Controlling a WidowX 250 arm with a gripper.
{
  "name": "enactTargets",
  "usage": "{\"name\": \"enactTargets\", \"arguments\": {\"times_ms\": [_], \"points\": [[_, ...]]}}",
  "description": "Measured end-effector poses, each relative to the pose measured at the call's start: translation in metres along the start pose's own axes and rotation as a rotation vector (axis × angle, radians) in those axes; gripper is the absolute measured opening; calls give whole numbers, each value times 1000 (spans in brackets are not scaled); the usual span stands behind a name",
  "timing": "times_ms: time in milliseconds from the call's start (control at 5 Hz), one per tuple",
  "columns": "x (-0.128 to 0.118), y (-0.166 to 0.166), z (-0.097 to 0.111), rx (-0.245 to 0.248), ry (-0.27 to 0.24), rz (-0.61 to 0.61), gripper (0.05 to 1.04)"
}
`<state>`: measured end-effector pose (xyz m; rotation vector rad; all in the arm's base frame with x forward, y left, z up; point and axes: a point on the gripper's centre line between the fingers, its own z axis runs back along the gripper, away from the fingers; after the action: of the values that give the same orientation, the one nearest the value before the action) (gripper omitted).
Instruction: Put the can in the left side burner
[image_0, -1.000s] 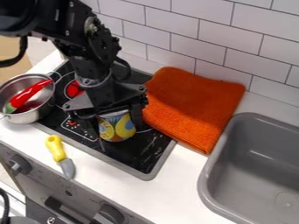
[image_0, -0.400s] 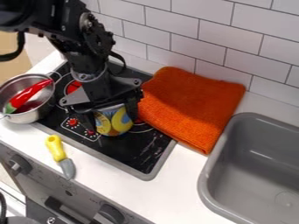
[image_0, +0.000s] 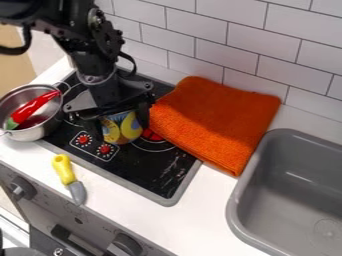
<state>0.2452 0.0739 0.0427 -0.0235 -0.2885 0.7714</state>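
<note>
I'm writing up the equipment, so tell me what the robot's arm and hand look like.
The arm is black, with chunky jointed segments and black cables looping off it. The black hand has broad, angular plates with a greyish sheen.

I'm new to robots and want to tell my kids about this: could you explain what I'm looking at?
The black machine is a robot arm, reaching in from the upper left. At its end is a pincer with two fingers, which holds a can with a blue and yellow label over a black toy stove top. All the pictures come from one fixed camera, looking down at a slant.

On the left is a metal pot with a red chili pepper in it. A yellow-handled toy knife lies on the white counter. An orange towel lies between the stove and the grey sink.
</note>
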Motion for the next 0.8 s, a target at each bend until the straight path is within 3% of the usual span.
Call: {"name": "enactTargets", "arguments": {"times_ms": [400,800], "points": [[19,-1,-3,9,-65,-81,999],[47,-3,-7,5,-80,-39,999]]}}
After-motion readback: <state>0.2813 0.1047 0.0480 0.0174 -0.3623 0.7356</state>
